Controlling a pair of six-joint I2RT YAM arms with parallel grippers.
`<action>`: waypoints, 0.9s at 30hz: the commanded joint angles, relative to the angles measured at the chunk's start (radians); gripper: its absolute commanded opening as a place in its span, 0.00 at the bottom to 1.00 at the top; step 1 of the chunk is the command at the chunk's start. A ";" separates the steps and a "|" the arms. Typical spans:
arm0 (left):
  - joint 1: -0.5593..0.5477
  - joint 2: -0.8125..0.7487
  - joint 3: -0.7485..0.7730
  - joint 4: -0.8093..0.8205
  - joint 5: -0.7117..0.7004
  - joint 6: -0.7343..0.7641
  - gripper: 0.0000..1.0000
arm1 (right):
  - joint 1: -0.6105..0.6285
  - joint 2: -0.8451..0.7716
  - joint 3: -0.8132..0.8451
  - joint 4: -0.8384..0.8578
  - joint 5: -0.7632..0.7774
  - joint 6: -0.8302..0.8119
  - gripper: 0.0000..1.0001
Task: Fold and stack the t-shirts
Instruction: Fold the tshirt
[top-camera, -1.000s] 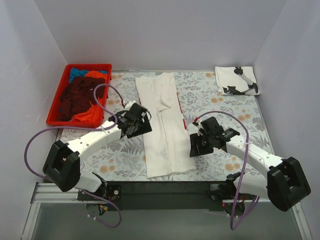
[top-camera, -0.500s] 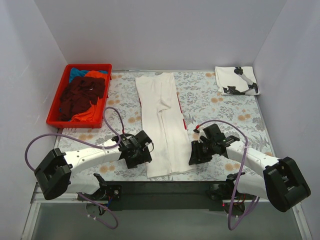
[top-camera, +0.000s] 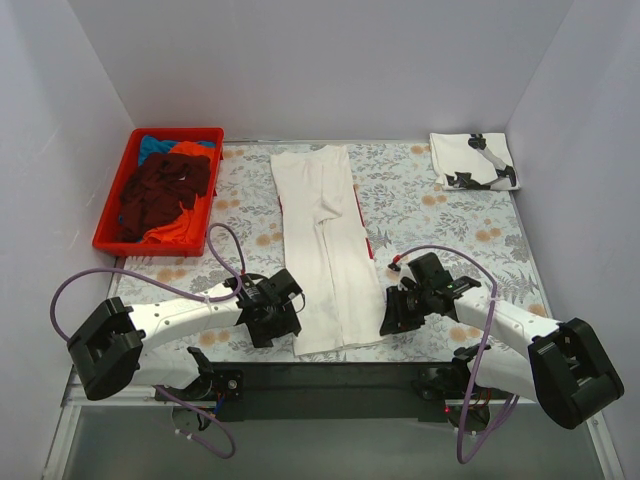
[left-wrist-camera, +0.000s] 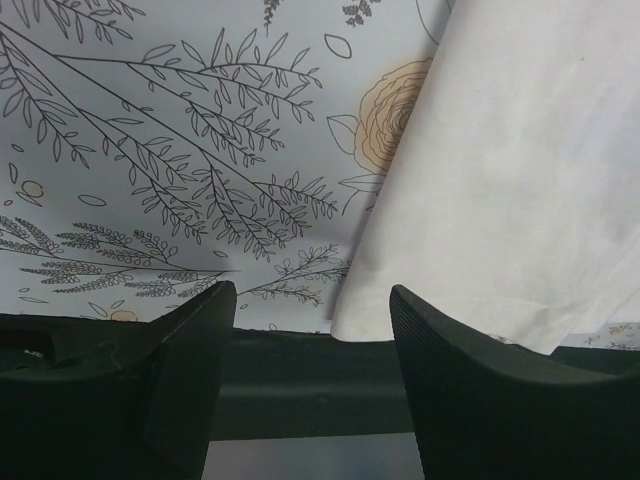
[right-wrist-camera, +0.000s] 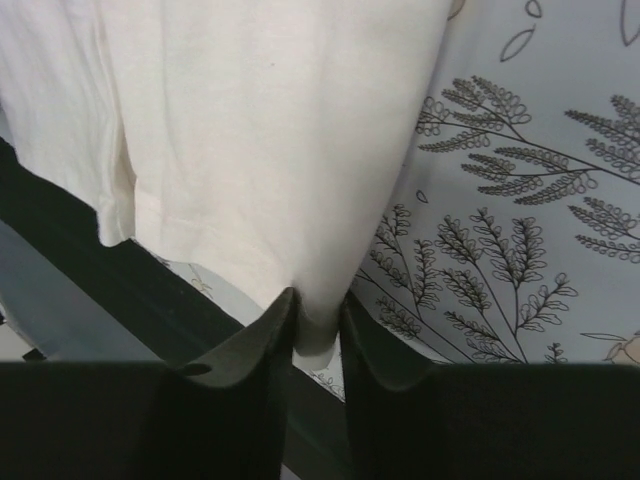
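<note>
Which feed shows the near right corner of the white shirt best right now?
Right wrist: the corner of the white t-shirt sits up close, pinched in the jaws of the right gripper. Top external shows the whole shirt, but the gripper largely covers that corner. Left wrist shows only the opposite near corner.

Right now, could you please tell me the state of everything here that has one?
Long white t-shirt, folded into a strip, lying flat.
Black-print t-shirt, folded, far right corner.
Red crate, holding crumpled t-shirts.
Left tool, open at the strip's near corner.
Right tool, shut on the strip's hem.
</note>
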 joint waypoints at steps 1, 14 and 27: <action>-0.008 -0.022 -0.006 0.013 0.032 -0.017 0.62 | 0.001 0.002 -0.035 -0.084 0.050 -0.004 0.26; -0.011 -0.005 -0.023 0.056 0.087 -0.007 0.60 | 0.002 0.000 -0.043 -0.053 -0.005 -0.023 0.01; -0.018 0.090 -0.022 0.088 0.167 0.020 0.39 | 0.002 0.008 -0.047 -0.027 -0.036 -0.016 0.01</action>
